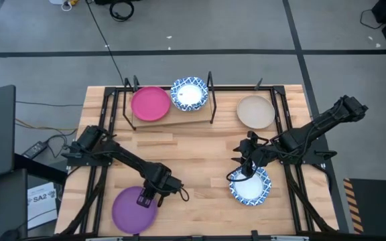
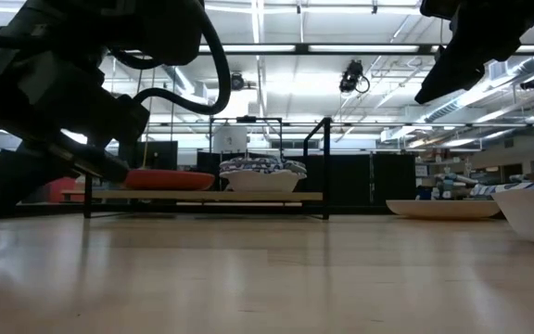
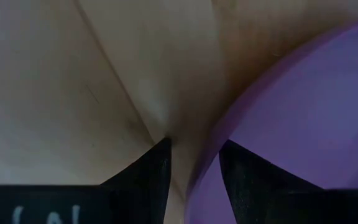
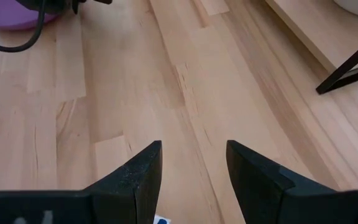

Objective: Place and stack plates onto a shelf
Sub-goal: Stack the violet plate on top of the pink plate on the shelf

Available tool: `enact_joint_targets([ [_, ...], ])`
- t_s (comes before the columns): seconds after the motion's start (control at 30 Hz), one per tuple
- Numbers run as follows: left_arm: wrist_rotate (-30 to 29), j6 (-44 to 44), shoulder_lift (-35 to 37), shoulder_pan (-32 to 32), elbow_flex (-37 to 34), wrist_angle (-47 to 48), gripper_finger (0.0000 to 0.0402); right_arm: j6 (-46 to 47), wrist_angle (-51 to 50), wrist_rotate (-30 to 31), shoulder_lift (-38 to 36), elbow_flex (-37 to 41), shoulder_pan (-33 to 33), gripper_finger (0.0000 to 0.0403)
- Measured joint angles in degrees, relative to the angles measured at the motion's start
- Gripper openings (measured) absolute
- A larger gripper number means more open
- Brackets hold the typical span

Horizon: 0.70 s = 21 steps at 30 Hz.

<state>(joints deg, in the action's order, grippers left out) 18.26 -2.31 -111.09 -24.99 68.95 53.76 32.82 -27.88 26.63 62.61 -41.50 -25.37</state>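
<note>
A purple plate (image 1: 131, 213) lies flat on the table's near left. My left gripper (image 1: 146, 196) is low over its far-right rim (image 3: 207, 158) and open. One finger (image 3: 157, 171) is outside over the wood and the other (image 3: 244, 177) is over the plate's inside. A blue-and-white plate (image 1: 253, 189) sits near right. My right gripper (image 1: 245, 169) hangs open well above its far-left rim (image 4: 160, 219). On the shelf (image 1: 179, 119) a pink plate (image 1: 151, 104) and a blue-and-white plate (image 1: 189, 94) rest side by side. A beige plate (image 1: 254, 111) lies on the table to the shelf's right. My left gripper straddles the purple plate's far-right rim (image 3: 207, 158) from above, one finger inside the plate and one outside. The plate lies flat on the table. Whether either finger touches the rim, I cannot tell.
The shelf's black posts (image 1: 211, 87) stand at the table's far edge, and its board (image 2: 202, 196) sits a little above the tabletop. Black frame bars (image 1: 288, 127) run along the table's sides. Bare wood (image 1: 200, 161) lies between the two arms.
</note>
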Motion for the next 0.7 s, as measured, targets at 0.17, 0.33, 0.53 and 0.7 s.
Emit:
enact_joint_targets([
  [0.17,0.02,-0.17,0.00,0.00,0.00,-0.07,0.0135,0.00,0.00,0.00,0.00,0.00,0.00,0.0185],
  [0.33,0.35,-2.84,0.00,0.02,0.00,-0.11,0.0073,0.00,0.00,0.00,0.00,0.00,-0.01,0.0185],
  [0.53,2.04,-5.48,0.22,0.14,0.06,0.21,0.0014,0.00,-0.02,0.02,0.00,0.00,-0.02,0.0185],
  [0.7,6.27,-6.95,0.49,1.17,0.00,0.50,0.0015,0.00,0.00,0.02,0.00,0.00,-0.01,0.0185],
])
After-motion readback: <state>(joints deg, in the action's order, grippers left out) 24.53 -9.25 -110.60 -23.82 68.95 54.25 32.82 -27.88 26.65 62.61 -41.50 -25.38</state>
